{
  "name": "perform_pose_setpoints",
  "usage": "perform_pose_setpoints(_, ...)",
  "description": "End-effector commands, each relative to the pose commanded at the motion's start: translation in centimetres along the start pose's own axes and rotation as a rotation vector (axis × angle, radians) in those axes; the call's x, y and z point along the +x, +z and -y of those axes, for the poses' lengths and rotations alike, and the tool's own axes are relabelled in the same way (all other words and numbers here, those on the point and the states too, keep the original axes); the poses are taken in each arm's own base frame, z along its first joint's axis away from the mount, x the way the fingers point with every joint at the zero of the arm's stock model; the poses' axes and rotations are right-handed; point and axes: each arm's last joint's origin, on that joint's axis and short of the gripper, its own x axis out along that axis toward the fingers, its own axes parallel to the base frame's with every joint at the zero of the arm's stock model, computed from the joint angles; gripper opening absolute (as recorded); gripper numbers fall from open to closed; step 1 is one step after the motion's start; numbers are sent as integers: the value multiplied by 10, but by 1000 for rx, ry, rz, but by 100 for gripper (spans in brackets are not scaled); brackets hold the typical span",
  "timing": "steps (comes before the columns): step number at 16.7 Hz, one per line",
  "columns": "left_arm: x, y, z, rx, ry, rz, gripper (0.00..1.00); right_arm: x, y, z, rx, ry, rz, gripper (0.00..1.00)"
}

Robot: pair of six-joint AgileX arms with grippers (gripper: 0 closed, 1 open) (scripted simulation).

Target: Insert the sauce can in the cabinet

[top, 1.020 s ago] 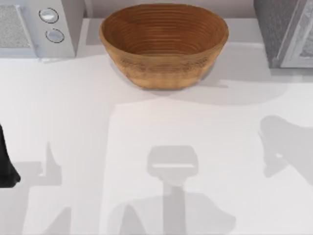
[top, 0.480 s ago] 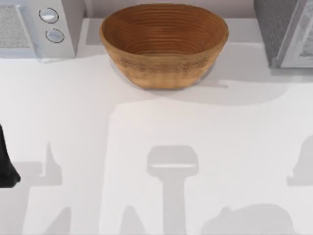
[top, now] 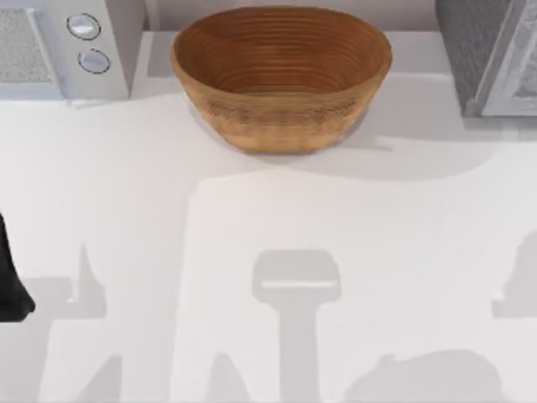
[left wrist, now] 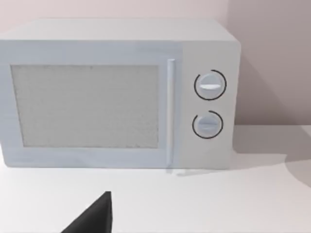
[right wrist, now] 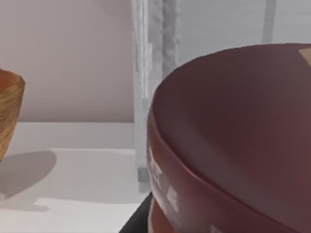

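The sauce can (right wrist: 233, 145) sits very close in the right wrist view, its dark maroon lid tilted, with my right gripper shut on it. A dark sliver of that gripper (right wrist: 138, 221) shows under the can. Right behind the can rises the cabinet (right wrist: 155, 73), pale grey with a vertical frame edge. From above, the cabinet (top: 487, 50) stands at the table's back right corner, speckled grey side beside a lighter front panel. My left arm (top: 12, 281) stays parked at the table's left edge.
A woven basket (top: 281, 75) stands at the back middle of the white table (top: 277, 210); its rim (right wrist: 8, 111) also shows in the right wrist view. A light grey microwave (top: 59, 46) with two round knobs (left wrist: 210, 104) occupies the back left corner.
The right arm's shadow slid from the right middle of the table out to the right edge a second ago. It has held still for the last half second. The left arm has not moved.
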Motion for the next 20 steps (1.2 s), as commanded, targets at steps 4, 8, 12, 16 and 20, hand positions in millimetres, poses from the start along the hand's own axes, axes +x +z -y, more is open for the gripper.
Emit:
perform_pose_setpoints(4,0,0,0,0,0,0,100,2,47,-3,4,9,-26,0)
perform_pose_setpoints(8,0,0,0,0,0,0,100,14,133,-7,15,1,-20,0)
perform_pose_setpoints(12,0,0,0,0,0,0,100,41,229,-13,28,-21,-1,0)
perform_pose_setpoints(16,0,0,0,0,0,0,100,79,306,-23,30,-38,14,0)
perform_pose_setpoints(20,0,0,0,0,0,0,100,115,349,-36,18,-29,18,0)
